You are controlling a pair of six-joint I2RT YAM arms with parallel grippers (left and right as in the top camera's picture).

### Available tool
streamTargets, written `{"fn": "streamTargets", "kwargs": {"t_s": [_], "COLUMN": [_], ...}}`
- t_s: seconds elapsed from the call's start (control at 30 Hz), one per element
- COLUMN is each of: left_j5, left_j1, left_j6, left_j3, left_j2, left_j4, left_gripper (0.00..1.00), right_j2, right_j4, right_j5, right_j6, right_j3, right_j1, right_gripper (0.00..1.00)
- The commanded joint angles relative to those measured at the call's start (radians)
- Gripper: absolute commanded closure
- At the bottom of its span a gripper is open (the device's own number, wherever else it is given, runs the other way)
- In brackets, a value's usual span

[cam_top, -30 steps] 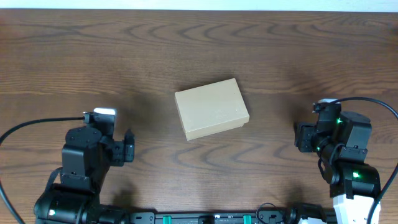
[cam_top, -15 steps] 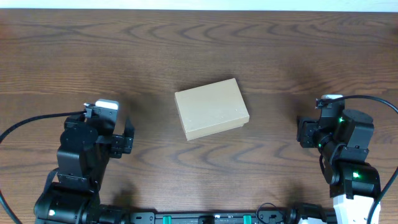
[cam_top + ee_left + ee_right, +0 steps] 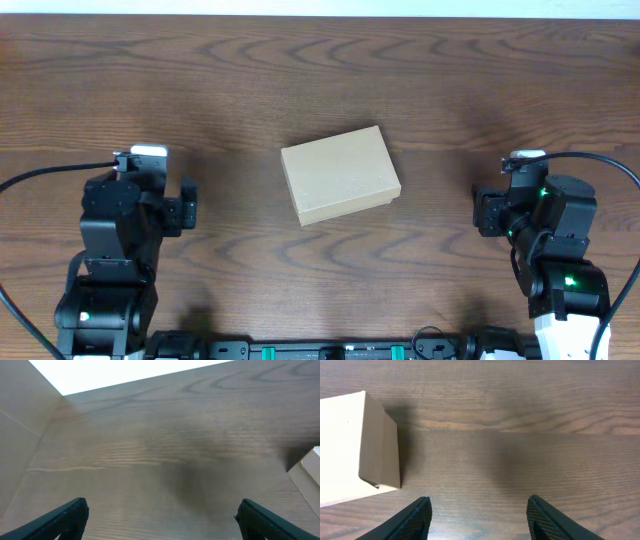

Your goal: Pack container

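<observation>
On the left, the left end effector [image 3: 162, 517] hangs over bare desk [image 3: 300, 60] with its jaws spread as wide as they go and nothing between them. From there the container [image 3: 340, 175] lies at about three o'clock, and its wrist camera catches only a pale corner of it at the right edge. At centre, the tan box sits flat on the desk, lid apparently closed. Its long axis runs roughly nine to three, tipped a touch toward eight to two, so a short end faces each arm. On the right, the right end effector [image 3: 480, 517] is open but narrower than the left, and it too is empty. The box lies at about nine to ten o'clock from it and fills the left of its wrist view. Both arms stand clear of the box, and the right looks a shade nearer, so my call is it has the shorter reach to a short end.
</observation>
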Motion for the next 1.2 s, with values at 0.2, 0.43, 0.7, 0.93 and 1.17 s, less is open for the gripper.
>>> {"fn": "streamTargets", "kwargs": {"t_s": [0.2, 0.43, 0.7, 0.93, 1.17], "left_j5": [-0.020, -0.020, -0.020, -0.020, -0.020], "left_j1": [0.006, 0.006, 0.006, 0.006, 0.006], "left_j6": [0.031, 0.031, 0.031, 0.031, 0.031], "left_j3": [0.001, 0.001, 0.001, 0.001, 0.001], "left_j2": [-0.002, -0.002, -0.002, -0.002, -0.002], "left_j4": [0.009, -0.128, -0.259, -0.286, -0.286], "left_gripper": [0.05, 0.05, 0.05, 0.05, 0.05], "right_j2": [-0.010, -0.010, -0.010, -0.012, -0.012], "right_j4": [0.008, 0.022, 0.044, 0.155, 0.414], "right_j5": [-0.008, -0.061, -0.154, -0.157, -0.119], "right_j6": [-0.009, 0.010, 0.114, 0.089, 0.007], "right_j3": [-0.005, -0.005, -0.005, -0.005, -0.005], "right_j1": [0.009, 0.009, 0.009, 0.009, 0.009], "right_gripper": [0.34, 0.01, 0.01, 0.01, 0.01]}}
